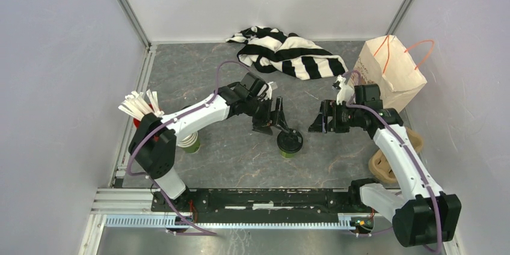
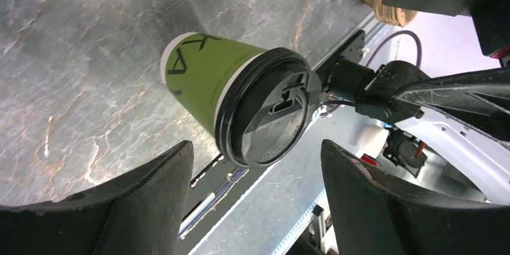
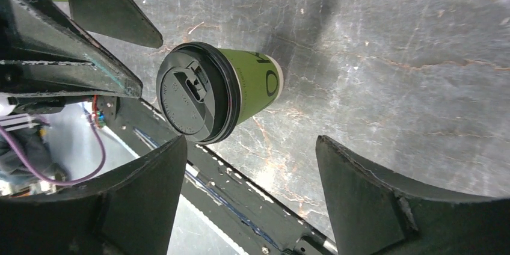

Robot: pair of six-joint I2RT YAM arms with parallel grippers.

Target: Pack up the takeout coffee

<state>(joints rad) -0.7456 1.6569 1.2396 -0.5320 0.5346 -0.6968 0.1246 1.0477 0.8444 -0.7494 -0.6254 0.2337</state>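
Observation:
The takeout coffee (image 1: 289, 144), a green paper cup with a black lid, stands upright on the dark table between the two arms. My left gripper (image 1: 270, 124) is open just left of it and a little farther back, not touching it. My right gripper (image 1: 319, 124) is open to the cup's right, apart from it. In the left wrist view the cup (image 2: 204, 80) lies beyond my open left gripper (image 2: 255, 147), outside the jaws. In the right wrist view the cup (image 3: 246, 86) is likewise ahead of my open right gripper (image 3: 251, 141).
A brown paper bag (image 1: 391, 68) with orange handles stands at the back right. A striped cloth (image 1: 288, 50) lies at the back. A stack of lidless green cups (image 1: 191, 142) and white sticks (image 1: 139, 104) are at the left. A tan cup carrier (image 1: 391, 162) sits by the right arm.

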